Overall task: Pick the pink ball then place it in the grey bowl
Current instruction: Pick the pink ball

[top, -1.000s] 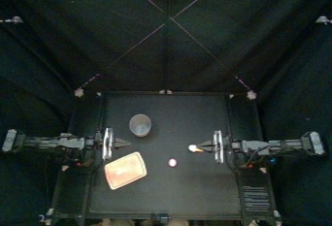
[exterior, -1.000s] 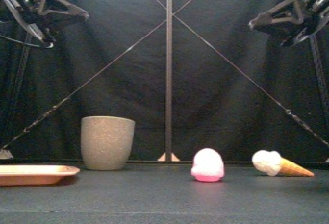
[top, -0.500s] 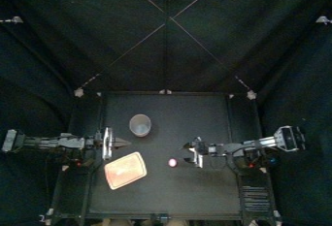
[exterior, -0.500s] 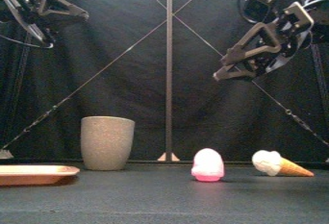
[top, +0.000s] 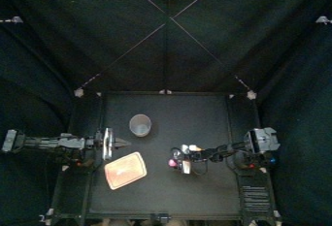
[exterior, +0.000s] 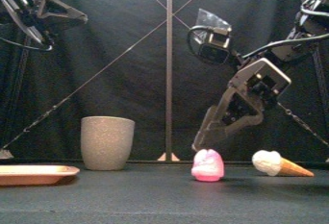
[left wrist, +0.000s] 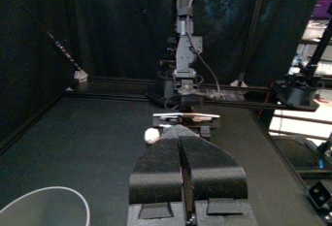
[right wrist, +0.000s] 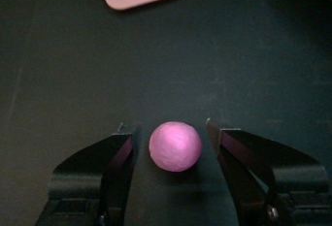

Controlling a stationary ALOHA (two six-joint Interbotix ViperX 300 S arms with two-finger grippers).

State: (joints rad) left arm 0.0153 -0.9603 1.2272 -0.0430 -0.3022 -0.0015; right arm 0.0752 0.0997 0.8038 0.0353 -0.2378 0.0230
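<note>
From the top, the ball (top: 174, 161) lies on the desk (top: 195, 113) near its middle, with the right fingers (top: 184, 154) low over it and the bowl (top: 140, 124) well apart behind. From the front, those fingers reach down to the ball's top. In the wrist views, the right fingers are spread wide and hold nothing, with the ball between them, and the left fingers (left wrist: 162, 167) are pressed together, holding nothing.

Left claw (left wrist: 185, 145) jaws pressed together; grey cup (left wrist: 39, 207) rim near; right arm (left wrist: 188, 60) opposite.
</note>
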